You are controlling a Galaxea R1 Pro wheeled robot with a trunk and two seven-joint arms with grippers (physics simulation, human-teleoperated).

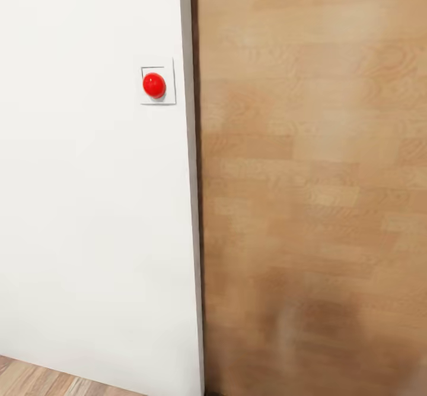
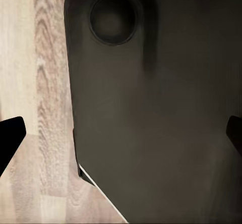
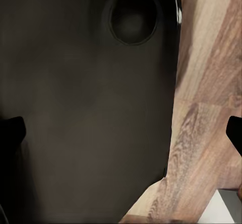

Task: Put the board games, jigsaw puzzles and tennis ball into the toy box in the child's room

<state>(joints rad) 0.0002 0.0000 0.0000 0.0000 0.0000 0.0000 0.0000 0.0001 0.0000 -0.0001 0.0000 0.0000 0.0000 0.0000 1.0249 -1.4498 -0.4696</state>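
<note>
None of the toys is showing; the head camera is facing a white wall (image 1: 89, 206) carrying a red button (image 1: 154, 85) on a square plate, beside a blurred wood panel (image 1: 314, 176). No writing is readable. Both wrist cameras are looking at the robot's dark body (image 2: 156, 108) over plank floor (image 3: 206, 133). The left end effector (image 2: 121, 138) and the right end effector (image 3: 121, 133) are standing open, empty. By my judgement the flat game boxes will be handling light and stiff, best pinched across an edge.

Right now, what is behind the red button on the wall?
The red button sits on a small square white plate, mounted on the white wall. Whatever lies under the plate is covered.
</note>
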